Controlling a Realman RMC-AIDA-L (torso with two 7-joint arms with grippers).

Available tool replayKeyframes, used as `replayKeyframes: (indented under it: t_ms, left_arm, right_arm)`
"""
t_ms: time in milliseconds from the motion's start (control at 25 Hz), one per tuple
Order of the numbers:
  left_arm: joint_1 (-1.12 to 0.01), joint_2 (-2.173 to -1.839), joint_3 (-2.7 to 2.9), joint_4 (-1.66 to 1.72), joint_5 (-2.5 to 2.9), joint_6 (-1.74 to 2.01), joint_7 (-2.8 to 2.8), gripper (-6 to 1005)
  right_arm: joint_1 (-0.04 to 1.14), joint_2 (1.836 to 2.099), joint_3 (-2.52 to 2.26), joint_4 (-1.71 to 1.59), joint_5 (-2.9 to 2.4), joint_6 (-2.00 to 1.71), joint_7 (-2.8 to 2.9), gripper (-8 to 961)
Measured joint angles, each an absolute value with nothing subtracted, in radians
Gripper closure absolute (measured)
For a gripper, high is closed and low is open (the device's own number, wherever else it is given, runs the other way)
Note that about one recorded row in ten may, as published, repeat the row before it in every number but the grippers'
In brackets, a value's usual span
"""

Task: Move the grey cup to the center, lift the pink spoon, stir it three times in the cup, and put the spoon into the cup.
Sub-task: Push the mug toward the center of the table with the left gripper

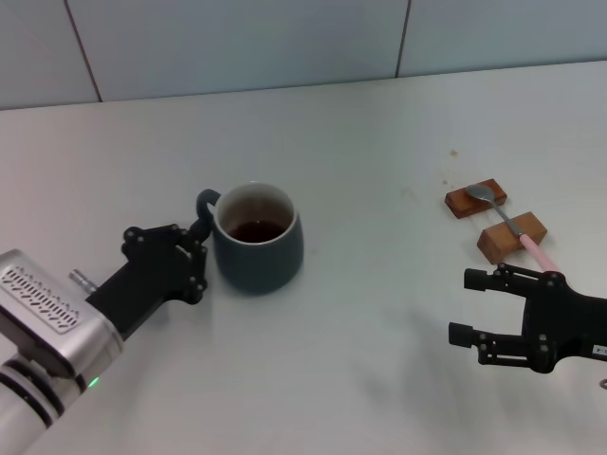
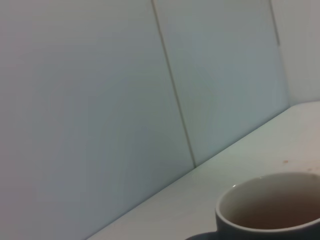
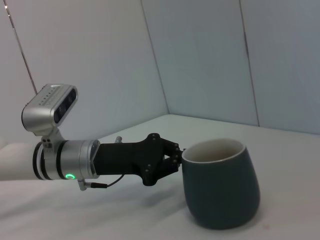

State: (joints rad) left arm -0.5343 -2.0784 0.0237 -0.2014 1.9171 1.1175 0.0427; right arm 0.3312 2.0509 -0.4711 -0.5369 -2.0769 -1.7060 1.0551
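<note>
The grey cup (image 1: 257, 246), with dark liquid inside, stands left of the table's middle, its handle toward my left arm. My left gripper (image 1: 199, 245) is shut on the handle at the cup's left side. The right wrist view shows the cup (image 3: 222, 187) and the left gripper (image 3: 174, 156) closed against its far side. The cup's rim shows in the left wrist view (image 2: 265, 212). The pink spoon (image 1: 512, 226) lies across two wooden blocks at the right. My right gripper (image 1: 465, 307) is open and empty, near the table's front, just before the spoon's handle end.
Two brown wooden rest blocks (image 1: 475, 200) (image 1: 512, 238) carry the spoon at the right. A pale tiled wall (image 1: 285, 43) runs along the table's far edge. Bare white table (image 1: 379, 313) lies between the cup and the right gripper.
</note>
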Motion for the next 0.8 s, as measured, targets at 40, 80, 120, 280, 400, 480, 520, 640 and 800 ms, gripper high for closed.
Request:
replayKeyframes:
  t_ms: [40,80,120,280,400,480,520,640,800]
  left_arm:
    - [-0.538,-2.078,0.024,-0.207,1.918,1.116,0.043,992]
    - [-0.543,-2.079,0.024,-0.215,1.921,1.113,0.043,992]
    - [-0.549,-2.079,0.024,-0.227,1.922,1.106,0.043,992]
    - [-0.572,-2.08,0.023,-0.267,1.924,1.078,0.044,991]
    - [-0.583,-2.08,0.021,-0.287,1.924,1.064,0.045,990]
    - [-0.589,-2.08,0.021,-0.305,1.924,1.062,0.045,990]
    - [-0.589,-2.08,0.021,-0.307,1.924,1.062,0.045,990]
    - [-0.581,-2.08,0.004,-0.309,1.924,1.062,0.035,989]
    - [-0.559,-2.073,-0.027,-0.297,1.923,1.073,-0.016,988]
  right_arm:
    - [0.33,2.051,-0.47,-0.537,-2.077,-1.706,1.052,141]
    - [0.33,2.051,-0.47,-0.537,-2.077,-1.706,1.052,141]
    - [0.329,2.051,-0.47,-0.537,-2.077,-1.707,1.048,141]
    - [0.326,2.051,-0.468,-0.536,-2.077,-1.707,1.038,141]
    - [0.326,2.051,-0.468,-0.535,-2.077,-1.707,1.033,142]
    - [0.327,2.05,-0.468,-0.534,-2.077,-1.707,1.033,142]
    - [0.327,2.05,-0.468,-0.534,-2.077,-1.707,1.032,142]
    - [0.327,2.049,-0.468,-0.534,-2.077,-1.707,1.031,141]
    - [0.327,2.047,-0.468,-0.532,-2.077,-1.705,1.029,141]
